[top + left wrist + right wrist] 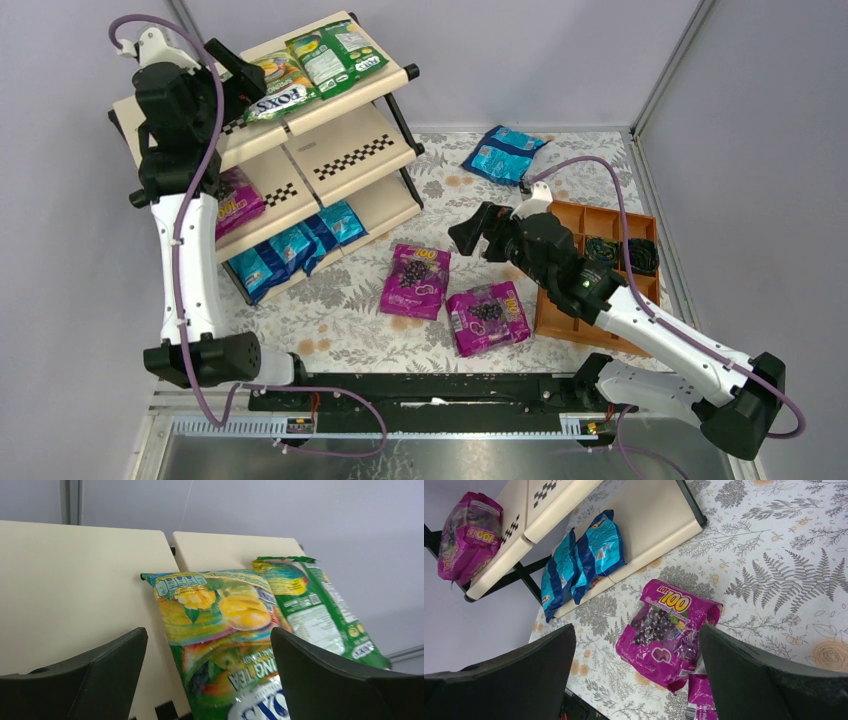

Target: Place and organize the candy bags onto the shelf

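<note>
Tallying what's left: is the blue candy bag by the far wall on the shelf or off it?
Off. The blue bag lies flat on the floral table, right of the shelf, not touching it.

Top camera looks down on the whole worktop [340,310]. Left wrist faces the shelf [85,580] top closely. Right wrist overlooks its lower boards from farther.
</note>
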### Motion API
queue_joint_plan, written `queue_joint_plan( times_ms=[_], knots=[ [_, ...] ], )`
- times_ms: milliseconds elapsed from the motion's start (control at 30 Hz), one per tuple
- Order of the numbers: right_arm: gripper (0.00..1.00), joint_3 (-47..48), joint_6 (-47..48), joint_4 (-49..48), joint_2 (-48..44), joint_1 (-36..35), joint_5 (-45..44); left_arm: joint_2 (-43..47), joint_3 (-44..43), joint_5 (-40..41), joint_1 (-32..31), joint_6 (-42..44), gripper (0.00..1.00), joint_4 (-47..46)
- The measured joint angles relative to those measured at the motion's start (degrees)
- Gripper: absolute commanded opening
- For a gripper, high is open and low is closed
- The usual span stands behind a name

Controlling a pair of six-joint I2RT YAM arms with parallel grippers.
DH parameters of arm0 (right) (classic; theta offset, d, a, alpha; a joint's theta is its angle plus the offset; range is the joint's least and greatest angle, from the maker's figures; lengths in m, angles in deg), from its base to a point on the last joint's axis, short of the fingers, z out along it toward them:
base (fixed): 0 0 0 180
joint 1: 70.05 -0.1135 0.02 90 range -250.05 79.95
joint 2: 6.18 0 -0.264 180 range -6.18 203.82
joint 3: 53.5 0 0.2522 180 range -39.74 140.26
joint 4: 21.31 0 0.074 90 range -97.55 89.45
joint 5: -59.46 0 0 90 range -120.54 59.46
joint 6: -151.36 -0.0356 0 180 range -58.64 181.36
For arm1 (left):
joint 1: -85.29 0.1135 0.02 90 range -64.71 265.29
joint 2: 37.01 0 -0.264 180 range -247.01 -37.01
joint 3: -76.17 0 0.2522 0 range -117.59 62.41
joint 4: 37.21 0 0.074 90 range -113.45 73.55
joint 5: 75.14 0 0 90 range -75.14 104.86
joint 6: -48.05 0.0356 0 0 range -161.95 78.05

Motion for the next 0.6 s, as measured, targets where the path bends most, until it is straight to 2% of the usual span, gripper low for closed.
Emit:
queue_joint_plan(
  times_ms=[133, 233, 367, 467, 600],
  knots=[
    [1.00, 0.0, 1.4, 0.8, 0.0, 0.0, -0.2, 3.9, 0.0, -1.2, 0.0, 0.0, 0.99, 1.1],
    [1.00, -0.3, 3.0, 1.7, 0.0, 0.0, -0.5, 9.2, 0.3, -5.7, 0.0, -1.2, 0.99, 0.0],
    [1.00, -2.2, 5.6, 4.0, -0.5, 0.0, -0.6, 20.7, 11.7, -19.4, -1.7, -6.9, 0.99, -14.1],
    [1.00, -3.4, 7.7, 7.0, -0.5, 0.0, -0.6, 27.1, 21.8, -27.4, -10.3, -9.0, 0.99, -25.2],
    [1.00, -4.6, 9.6, 10.1, -0.7, 0.0, -0.5, 28.8, 31.9, -29.6, -24.6, -6.0, 0.99, -28.1]
  ],
)
